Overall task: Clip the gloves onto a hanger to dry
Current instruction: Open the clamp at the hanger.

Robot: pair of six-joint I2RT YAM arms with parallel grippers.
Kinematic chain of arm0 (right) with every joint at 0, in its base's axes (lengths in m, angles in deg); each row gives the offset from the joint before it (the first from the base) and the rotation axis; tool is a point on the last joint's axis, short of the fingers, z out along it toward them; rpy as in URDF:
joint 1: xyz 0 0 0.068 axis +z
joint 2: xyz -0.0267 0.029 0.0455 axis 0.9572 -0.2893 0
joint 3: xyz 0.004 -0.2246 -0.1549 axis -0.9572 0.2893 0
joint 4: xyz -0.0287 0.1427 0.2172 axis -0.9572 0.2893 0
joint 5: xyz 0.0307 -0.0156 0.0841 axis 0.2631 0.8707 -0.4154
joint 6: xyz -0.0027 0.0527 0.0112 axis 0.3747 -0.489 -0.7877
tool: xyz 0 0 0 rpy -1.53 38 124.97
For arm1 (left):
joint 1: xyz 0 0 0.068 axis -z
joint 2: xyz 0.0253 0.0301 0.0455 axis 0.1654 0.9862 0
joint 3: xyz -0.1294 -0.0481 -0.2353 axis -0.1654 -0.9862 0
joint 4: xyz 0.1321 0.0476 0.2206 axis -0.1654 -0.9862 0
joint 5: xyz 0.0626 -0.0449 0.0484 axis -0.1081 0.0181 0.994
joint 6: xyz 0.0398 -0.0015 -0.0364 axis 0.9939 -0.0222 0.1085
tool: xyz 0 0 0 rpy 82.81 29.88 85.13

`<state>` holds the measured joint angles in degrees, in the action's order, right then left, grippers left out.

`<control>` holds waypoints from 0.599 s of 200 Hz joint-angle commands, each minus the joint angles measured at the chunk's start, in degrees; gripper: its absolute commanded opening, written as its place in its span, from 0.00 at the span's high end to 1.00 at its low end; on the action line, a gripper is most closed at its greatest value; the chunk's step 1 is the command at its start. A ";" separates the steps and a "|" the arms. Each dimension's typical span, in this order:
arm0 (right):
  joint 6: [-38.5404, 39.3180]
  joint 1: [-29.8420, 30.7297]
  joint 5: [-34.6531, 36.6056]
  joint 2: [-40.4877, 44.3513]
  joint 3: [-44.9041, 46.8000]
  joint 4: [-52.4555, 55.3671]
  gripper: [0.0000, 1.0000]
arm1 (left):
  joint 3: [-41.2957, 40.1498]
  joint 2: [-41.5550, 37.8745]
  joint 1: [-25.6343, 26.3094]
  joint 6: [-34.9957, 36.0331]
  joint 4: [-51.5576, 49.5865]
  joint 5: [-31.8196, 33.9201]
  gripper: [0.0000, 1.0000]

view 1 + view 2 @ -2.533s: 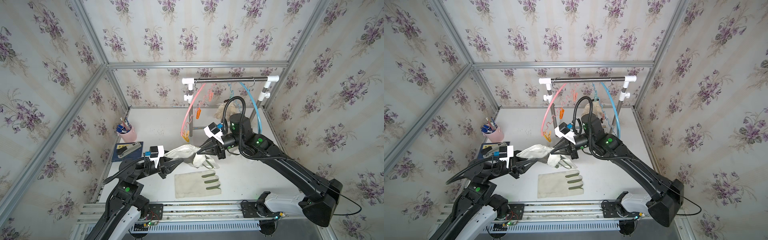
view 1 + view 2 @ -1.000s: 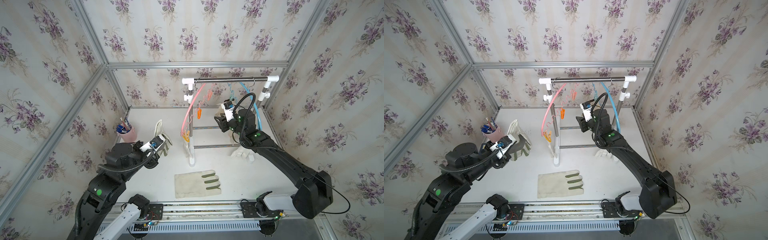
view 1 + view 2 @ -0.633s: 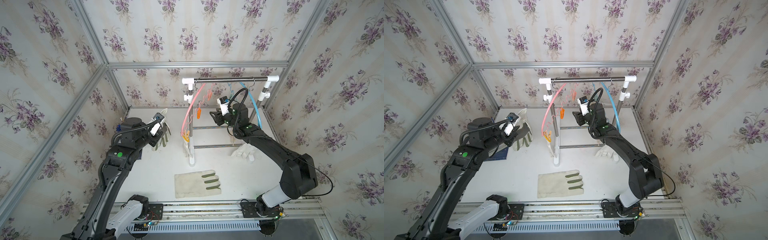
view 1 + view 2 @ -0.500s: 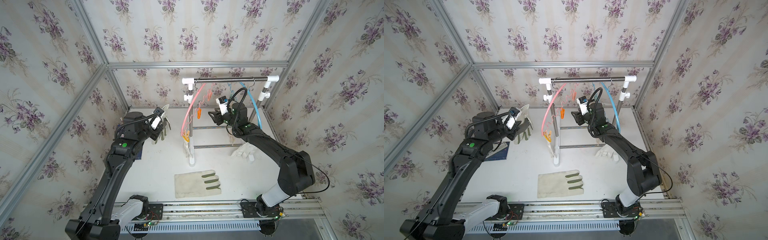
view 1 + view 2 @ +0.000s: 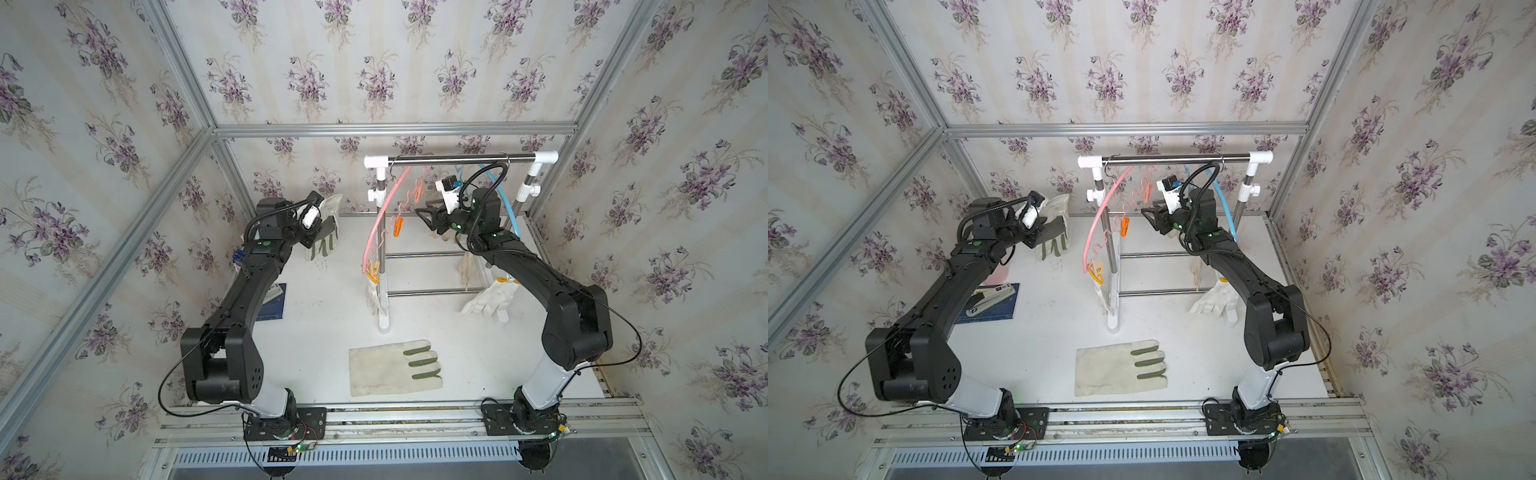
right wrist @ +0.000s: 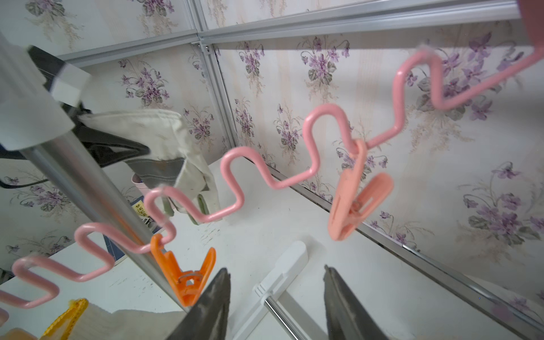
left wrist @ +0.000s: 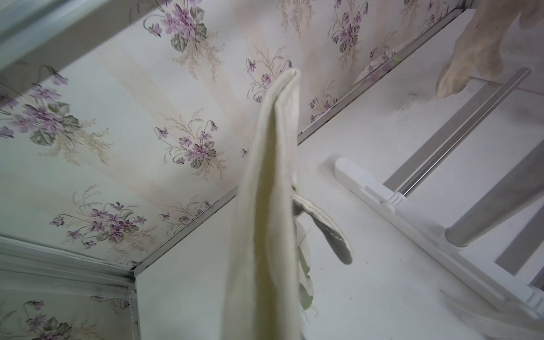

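Note:
My left gripper [image 5: 321, 227] is shut on an off-white canvas glove [image 5: 323, 246] with grey-green finger patches and holds it up at the back left, fingers hanging down. In the left wrist view that glove [image 7: 265, 220] fills the middle and hides the jaws. A pink wavy hanger [image 5: 376, 232] hangs from the rack bar [image 5: 457, 158] with an orange clip [image 5: 397, 226] on it. My right gripper [image 5: 424, 214] stands open just right of that clip [image 6: 184, 279], nothing between its fingers. A second canvas glove [image 5: 392, 368] lies flat at the table's front.
A white glove [image 5: 376, 297] hangs from the pink hanger's lowest clip. A beige glove [image 5: 465, 270] and a yellow-cuffed white glove [image 5: 488, 299] hang near the blue hanger [image 5: 505, 199]. A peach clip [image 6: 353, 200] hangs higher up. A stapler [image 5: 988, 301] lies at left.
My left arm has swung the canvas glove up and back towards the rear wall. My right gripper has moved back and slightly right, towards the pink hanger's orange clip, with its jaws much wider.

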<state>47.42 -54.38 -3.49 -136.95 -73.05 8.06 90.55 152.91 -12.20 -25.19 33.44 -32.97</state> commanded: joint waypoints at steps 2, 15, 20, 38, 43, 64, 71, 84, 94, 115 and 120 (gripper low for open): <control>2.75 -0.02 -3.24 -1.64 -2.62 2.05 0.48 | -0.25 3.60 -0.64 2.61 10.95 -7.85 1.00; 3.44 0.00 -3.24 -2.67 -4.04 2.33 0.48 | -0.97 6.25 -0.66 2.04 17.26 -11.05 1.00; 3.63 0.00 -3.22 -3.24 -4.94 2.87 0.48 | -0.70 7.20 -0.66 1.46 19.15 -12.01 1.00; 4.69 0.00 -3.13 -5.09 -8.77 5.71 0.47 | 1.32 10.56 -0.49 -0.12 24.13 -15.43 1.00; 5.08 0.03 -2.79 -5.46 -9.67 6.67 0.46 | 2.19 11.39 -0.42 -0.75 24.64 -16.20 1.00; 6.87 0.04 -0.72 -5.58 -10.83 9.25 0.44 | 6.92 14.95 -0.09 -1.20 24.14 -19.14 1.00; 7.42 0.00 -0.31 -5.73 -11.04 9.86 0.43 | 8.56 16.08 0.10 -0.57 23.37 -19.81 1.00; 8.07 0.00 0.48 -6.25 -11.57 10.38 0.42 | 10.71 17.83 0.47 1.20 22.22 -21.30 1.00; 7.81 -0.16 1.28 -6.81 -12.00 10.43 0.40 | 11.88 18.98 0.85 2.59 21.67 -22.24 1.00; 6.19 -0.53 2.99 -7.92 -12.01 9.41 0.37 | 13.32 21.11 1.51 3.59 22.60 -22.87 1.00; 6.13 -0.53 3.25 -8.17 -11.82 9.19 0.36 | 13.48 21.57 1.68 3.43 23.21 -22.83 1.00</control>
<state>53.72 -54.62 -2.87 -144.01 -84.73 17.92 102.90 172.96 -11.04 -23.68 53.72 -52.77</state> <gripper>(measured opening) 0.626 0.057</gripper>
